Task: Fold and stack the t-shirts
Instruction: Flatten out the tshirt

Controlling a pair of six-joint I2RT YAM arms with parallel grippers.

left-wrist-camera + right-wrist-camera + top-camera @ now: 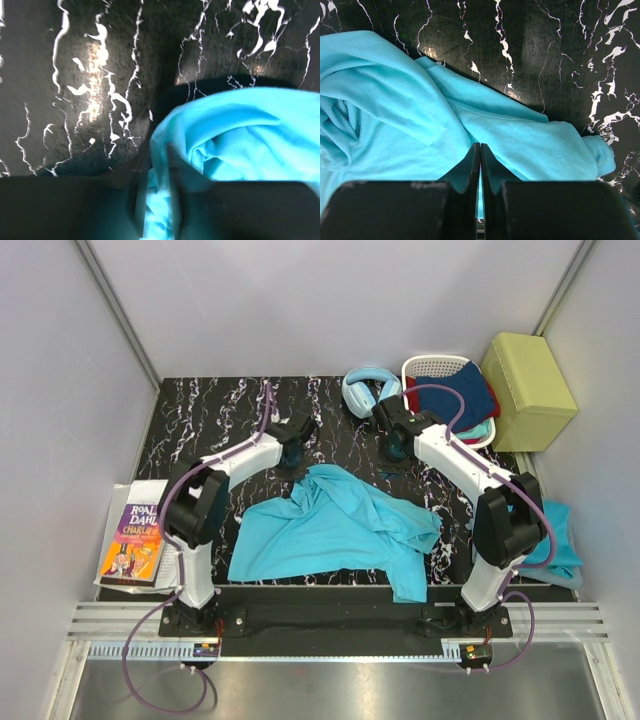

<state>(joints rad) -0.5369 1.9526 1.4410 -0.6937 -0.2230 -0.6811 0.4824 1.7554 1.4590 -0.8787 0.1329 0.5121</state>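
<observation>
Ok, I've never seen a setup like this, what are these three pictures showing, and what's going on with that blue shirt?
These are two robot arms at the near edge of a black table. One picture looks down from above and behind them. The other two come from a camera on each wrist, showing that arm's own dark fingers at the bottom. A crumpled turquoise t-shirt lies in the middle, not yet folded. More turquoise cloth lies beside the right arm. Around it: a book, headphones, a white basket of clothes, a yellow-green box. The left gripper is at the shirt's far edge with cloth right up against it, but that picture is too blurred to say it grips. The right gripper is shut; whether it pinches cloth is unclear.
</observation>
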